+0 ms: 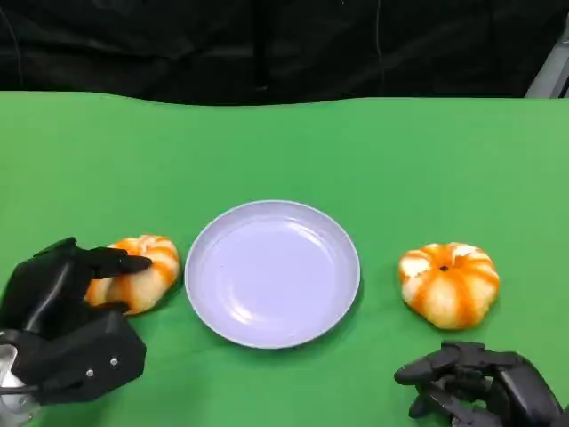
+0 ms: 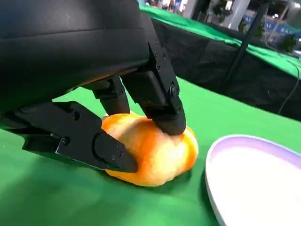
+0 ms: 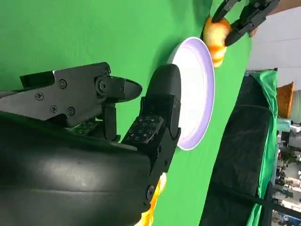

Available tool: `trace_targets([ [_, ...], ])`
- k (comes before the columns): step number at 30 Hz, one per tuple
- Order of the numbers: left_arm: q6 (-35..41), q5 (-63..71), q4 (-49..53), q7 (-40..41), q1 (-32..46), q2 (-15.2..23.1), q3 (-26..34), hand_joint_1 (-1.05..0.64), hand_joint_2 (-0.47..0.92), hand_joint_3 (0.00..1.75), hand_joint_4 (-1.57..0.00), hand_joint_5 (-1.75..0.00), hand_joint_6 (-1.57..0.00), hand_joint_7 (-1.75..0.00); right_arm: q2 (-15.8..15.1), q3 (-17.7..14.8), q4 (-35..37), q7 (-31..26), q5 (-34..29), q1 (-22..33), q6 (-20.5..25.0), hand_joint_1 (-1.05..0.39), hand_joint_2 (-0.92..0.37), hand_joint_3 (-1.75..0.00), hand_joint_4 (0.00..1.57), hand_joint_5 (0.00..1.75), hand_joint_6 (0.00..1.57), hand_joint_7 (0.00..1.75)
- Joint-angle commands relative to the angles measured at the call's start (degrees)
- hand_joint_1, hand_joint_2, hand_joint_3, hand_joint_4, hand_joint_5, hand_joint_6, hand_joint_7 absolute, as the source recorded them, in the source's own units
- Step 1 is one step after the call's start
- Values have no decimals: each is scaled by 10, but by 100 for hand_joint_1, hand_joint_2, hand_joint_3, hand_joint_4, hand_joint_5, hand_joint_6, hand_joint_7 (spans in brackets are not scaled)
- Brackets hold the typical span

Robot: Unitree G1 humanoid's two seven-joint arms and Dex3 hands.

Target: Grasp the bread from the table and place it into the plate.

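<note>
Two pumpkin-shaped orange and white breads lie on the green table, one on each side of a pale lilac plate. My left hand grips the left bread, which rests on the cloth just left of the plate. In the left wrist view one finger presses on top of that bread and the thumb sits against its side, with the plate close beside it. My right hand hovers near the table's front edge, just in front of the right bread, fingers apart and holding nothing.
The right wrist view shows my right hand above the cloth, the plate beyond it, and the left hand on its bread. Black curtain backs the table's far edge.
</note>
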Motion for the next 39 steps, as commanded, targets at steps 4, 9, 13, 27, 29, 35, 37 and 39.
trace_targets([
  [4, -12, -3, 8, 38, -2, 6, 9, 1, 91, 1, -57, -118, -128, -3, -2, -4, 8, 1, 8, -8, -2, -5, -92, -38, 77, 120, 99, 54],
  [9, -15, -3, 12, 42, -4, 5, 8, 2, 91, 1, -57, -118, -128, -3, -2, -5, 8, 4, 12, -9, 1, -4, -92, -38, 77, 120, 99, 54],
  [13, -25, -3, 5, 56, 0, 7, 11, 1, 89, 0, -56, -119, -128, -2, -3, -5, 16, 3, 8, -12, -5, -4, -92, -38, 77, 120, 98, 54],
  [27, -43, 5, -77, 78, 30, 15, 24, 2, 91, 1, -60, -114, -129, -1, -2, -6, 24, 4, 9, -15, -10, -4, -92, -38, 76, 121, 98, 54],
  [29, -41, 7, -82, 77, 32, 15, 26, 2, 91, 1, -60, -113, -129, -1, -1, -6, 24, 4, 9, -15, -10, -4, -92, -38, 76, 121, 98, 54],
  [35, -51, 24, -163, 86, 60, 17, 33, 4, 90, 0, -59, -115, -130, -2, -1, -6, 29, 4, 7, -18, -12, -4, -92, -38, 77, 121, 98, 54],
  [37, -49, 30, -195, 85, 70, 14, 36, 3, 90, 0, -59, -115, -130, -2, -2, -6, 29, 3, 6, -18, -13, -4, -92, -38, 77, 121, 99, 54],
  [39, -43, 32, -219, 80, 78, 12, 39, 2, 90, 0, -60, -115, -130, -1, -2, -6, 29, 3, 5, -18, -13, -5, -92, -38, 77, 121, 98, 54],
])
